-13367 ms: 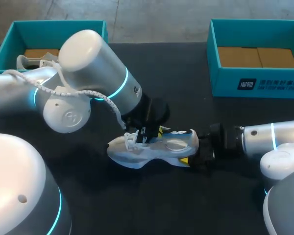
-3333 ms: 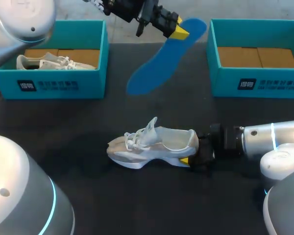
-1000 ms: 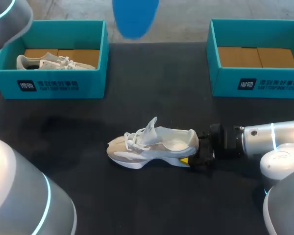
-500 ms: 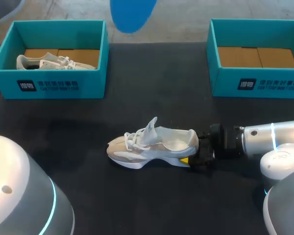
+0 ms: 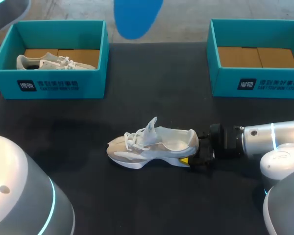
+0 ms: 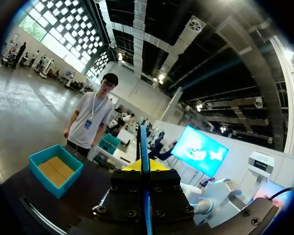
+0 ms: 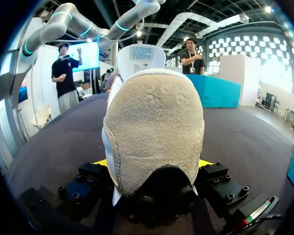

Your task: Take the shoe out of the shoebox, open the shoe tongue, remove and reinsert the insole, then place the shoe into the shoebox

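A white and beige shoe (image 5: 152,144) lies on its sole mid-table, tongue raised, toe to the left. My right gripper (image 5: 193,157) is shut on its heel. In the right wrist view the suede heel (image 7: 154,132) fills the gap of that gripper (image 7: 154,165), with a yellow tip (image 7: 204,162) at each side. The blue insole (image 5: 135,17) hangs high above the table's far edge. In the left wrist view it shows edge-on as a thin blue strip (image 6: 143,144), with my left gripper (image 6: 145,169) shut on it. That gripper itself is out of the head view.
A teal shoebox (image 5: 51,85) at the back left holds a second white shoe (image 5: 54,61). A teal shoebox (image 5: 257,81) at the back right shows only its cardboard floor. My left arm's grey housing (image 5: 19,196) fills the near left corner.
The insole has swayed slightly left and then right at the top of the head view. The shoe and my right arm have not moved.
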Controlling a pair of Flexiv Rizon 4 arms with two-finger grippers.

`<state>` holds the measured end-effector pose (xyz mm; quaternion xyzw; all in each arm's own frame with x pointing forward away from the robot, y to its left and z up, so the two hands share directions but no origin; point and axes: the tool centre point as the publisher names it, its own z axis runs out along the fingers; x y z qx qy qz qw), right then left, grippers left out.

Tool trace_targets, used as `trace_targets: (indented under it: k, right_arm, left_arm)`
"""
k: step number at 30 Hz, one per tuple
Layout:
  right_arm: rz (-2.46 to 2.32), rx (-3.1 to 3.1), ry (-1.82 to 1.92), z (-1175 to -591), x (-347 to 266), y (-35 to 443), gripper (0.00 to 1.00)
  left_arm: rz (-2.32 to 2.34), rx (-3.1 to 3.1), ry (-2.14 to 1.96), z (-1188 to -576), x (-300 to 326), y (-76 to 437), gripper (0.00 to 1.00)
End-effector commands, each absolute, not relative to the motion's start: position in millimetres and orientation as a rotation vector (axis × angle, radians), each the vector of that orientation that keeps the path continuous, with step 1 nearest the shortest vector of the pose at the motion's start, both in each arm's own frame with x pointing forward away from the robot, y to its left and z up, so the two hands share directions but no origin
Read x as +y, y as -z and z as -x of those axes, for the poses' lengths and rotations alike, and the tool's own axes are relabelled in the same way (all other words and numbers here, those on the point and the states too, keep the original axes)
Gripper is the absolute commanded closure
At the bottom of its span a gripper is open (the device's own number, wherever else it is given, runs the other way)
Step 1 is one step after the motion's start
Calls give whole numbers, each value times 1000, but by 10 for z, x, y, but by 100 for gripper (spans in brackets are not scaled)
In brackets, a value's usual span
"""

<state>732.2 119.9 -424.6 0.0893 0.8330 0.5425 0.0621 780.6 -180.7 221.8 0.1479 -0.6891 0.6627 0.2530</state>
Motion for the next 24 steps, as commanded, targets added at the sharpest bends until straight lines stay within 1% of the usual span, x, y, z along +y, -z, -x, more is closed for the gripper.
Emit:
trace_targets:
  k: [1, 8, 9, 10, 11, 24]
  right_arm:
    - [-271, 2521, -1635, -7315, 1204, 4244, 100]
    - [-283, 2515, -1637, -7315, 1178, 4236, 100]
    - [-284, 2515, -1635, -7314, 1176, 4236, 92]
    - [-286, 2521, -1630, -7312, 1173, 4234, 34]
    - [-287, 2523, -1630, -7308, 1170, 4232, 0]
    - [-309, 2566, -1528, -7204, 968, 4125, 0]
  left_arm:
    - [-402, -1876, -1798, -7812, -1815, -2227, 100]
    - [-402, -1876, -1798, -7812, -1815, -2227, 100]
    - [-402, -1876, -1798, -7812, -1815, -2227, 100]
    - [-402, -1876, -1798, -7812, -1815, -2227, 100]
    - [-402, -1876, -1798, -7812, -1815, -2227, 100]
    - [-402, -1876, -1798, -7812, -1815, -2227, 100]
